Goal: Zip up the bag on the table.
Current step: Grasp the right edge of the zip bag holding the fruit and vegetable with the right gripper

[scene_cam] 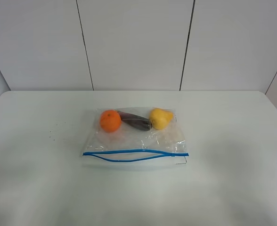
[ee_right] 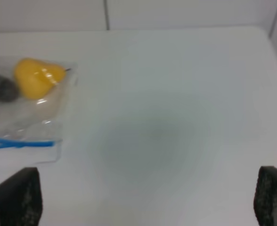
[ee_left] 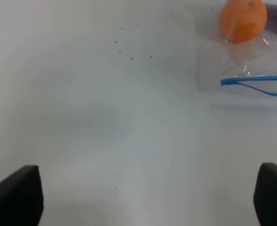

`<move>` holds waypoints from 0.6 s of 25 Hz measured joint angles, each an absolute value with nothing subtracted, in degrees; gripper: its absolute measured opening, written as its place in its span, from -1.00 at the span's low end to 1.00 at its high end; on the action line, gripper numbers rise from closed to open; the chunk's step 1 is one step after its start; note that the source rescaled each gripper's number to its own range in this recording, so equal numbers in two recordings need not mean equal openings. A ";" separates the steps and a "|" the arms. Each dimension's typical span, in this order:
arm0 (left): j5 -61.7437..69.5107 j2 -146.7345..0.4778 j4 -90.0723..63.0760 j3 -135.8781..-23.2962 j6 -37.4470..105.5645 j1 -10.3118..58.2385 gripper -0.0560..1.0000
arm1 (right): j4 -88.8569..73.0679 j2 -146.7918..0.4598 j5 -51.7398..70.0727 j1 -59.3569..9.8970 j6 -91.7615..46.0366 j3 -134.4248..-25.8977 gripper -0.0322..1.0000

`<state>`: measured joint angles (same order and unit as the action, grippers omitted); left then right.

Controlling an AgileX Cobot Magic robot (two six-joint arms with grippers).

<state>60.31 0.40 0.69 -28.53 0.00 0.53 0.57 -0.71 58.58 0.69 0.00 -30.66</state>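
Observation:
The clear bag [scene_cam: 134,139] lies flat in the middle of the white table [scene_cam: 232,141]. An orange fruit [scene_cam: 110,120], a purple vegetable [scene_cam: 134,121] and a yellow fruit [scene_cam: 160,117] lie inside along its far edge. Its blue zipper strip [scene_cam: 136,156] runs along the near edge, and the two tracks gape apart in the middle. Neither arm shows in the high view. My left gripper [ee_left: 148,202] is open over bare table, with the bag's left end [ee_left: 251,61] ahead and to one side. My right gripper [ee_right: 148,197] is open, with the bag's right end [ee_right: 25,117] off to one side.
A white panelled wall [scene_cam: 134,42] stands behind the table's far edge. A few tiny dark specks [scene_cam: 51,134] dot the table left of the bag. Bare tabletop surrounds the bag on all sides.

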 joint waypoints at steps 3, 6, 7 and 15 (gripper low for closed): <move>60.31 0.40 0.69 -28.53 0.00 0.53 1.00 | 4.86 -6.75 58.58 0.69 0.00 -34.60 1.00; 60.31 0.40 0.69 -28.53 0.00 0.53 1.00 | 5.71 -15.49 58.58 0.69 0.00 -38.36 1.00; 60.31 0.40 0.69 -28.53 0.00 0.53 1.00 | 5.31 -18.69 58.58 0.69 0.00 -39.56 1.00; 60.31 0.40 0.69 -28.53 0.00 0.53 1.00 | -6.35 -43.94 54.33 0.69 -4.92 -45.71 1.00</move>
